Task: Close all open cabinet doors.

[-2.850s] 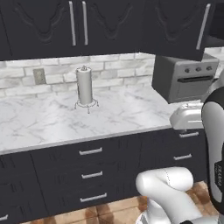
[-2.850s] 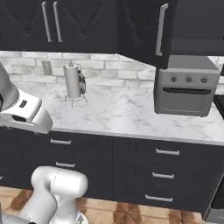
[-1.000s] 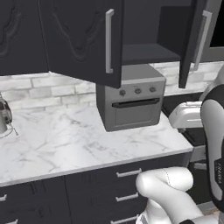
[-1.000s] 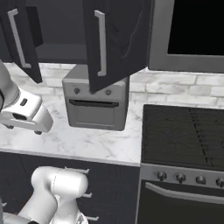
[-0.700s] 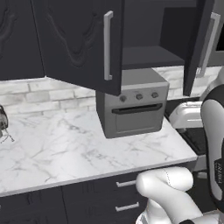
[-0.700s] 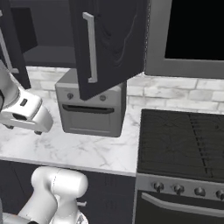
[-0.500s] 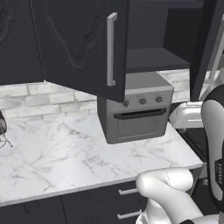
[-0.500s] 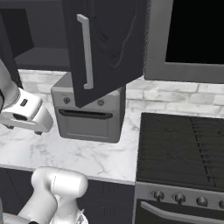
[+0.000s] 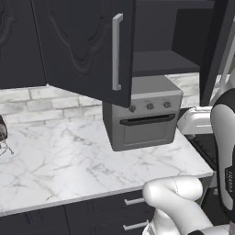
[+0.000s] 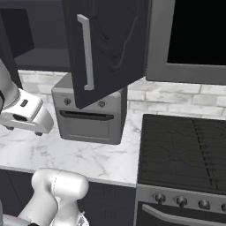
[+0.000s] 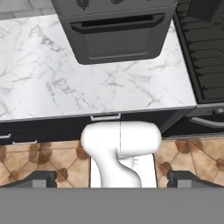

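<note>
Two black cabinet doors stand open above the counter. The left door (image 9: pixel 87 46) swings out toward me with its silver bar handle (image 9: pixel 117 50); in the right base view the right door (image 10: pixel 110 44) hangs in front of the toaster oven. The right door (image 9: pixel 215 46) shows edge-on at the far right of the left base view, and the cabinet's bare shelf (image 9: pixel 160 62) lies between the two. My gripper (image 11: pixel 112 179) is open, its fingertips (image 11: pixel 41 177) wide apart, pointing down at the counter's front edge and the floor, well below the doors and touching nothing.
A grey toaster oven (image 9: pixel 142 119) sits on the marble counter (image 9: pixel 55 160) under the open cabinet. A black stove (image 10: pixel 185 150) adjoins on the right, with a grey microwave (image 10: pixel 194 35) above it. Drawer fronts (image 9: pixel 105 215) run below the counter.
The base has driven right, so the whole scene slid left and came closer: the towel holder left the picture, the open doors and toaster oven came to the middle. The gripper stays open.
</note>
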Available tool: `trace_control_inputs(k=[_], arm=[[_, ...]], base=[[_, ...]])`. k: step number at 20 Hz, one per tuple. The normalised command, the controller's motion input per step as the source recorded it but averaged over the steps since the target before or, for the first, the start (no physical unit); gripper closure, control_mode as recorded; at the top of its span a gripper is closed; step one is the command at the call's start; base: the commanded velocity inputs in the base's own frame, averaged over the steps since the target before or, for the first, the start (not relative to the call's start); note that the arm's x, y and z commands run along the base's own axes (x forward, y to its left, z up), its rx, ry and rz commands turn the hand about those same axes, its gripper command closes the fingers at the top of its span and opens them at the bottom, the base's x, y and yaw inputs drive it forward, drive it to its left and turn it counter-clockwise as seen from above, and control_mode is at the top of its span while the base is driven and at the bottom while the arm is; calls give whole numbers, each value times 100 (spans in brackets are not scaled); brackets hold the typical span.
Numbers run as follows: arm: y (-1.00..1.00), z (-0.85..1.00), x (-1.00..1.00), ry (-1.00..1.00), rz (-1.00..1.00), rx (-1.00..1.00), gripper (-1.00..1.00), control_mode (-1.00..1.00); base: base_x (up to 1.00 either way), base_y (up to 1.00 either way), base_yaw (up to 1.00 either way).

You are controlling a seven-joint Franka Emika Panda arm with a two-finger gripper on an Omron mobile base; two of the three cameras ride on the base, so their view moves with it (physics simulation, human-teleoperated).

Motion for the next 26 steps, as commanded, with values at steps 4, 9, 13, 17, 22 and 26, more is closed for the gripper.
trace_control_inputs(k=[4,9,13,17,22,26], arm=[[0,0,0,-2,3,0,-100,-100],[-26,0,-35,-21,12,0,-100,-100],[-46,0,-39,-29,14,0,-100,-100],[-52,0,-26,-28,12,0,-100,-100],[-45,0,-25,-26,11,0,-100,-100],[-51,0,-12,-23,7,0,-100,-100]], base=[[11,0,0],[0,0,0],[0,0,0],[0,0,0],[0,0,0],[0,0,0]])
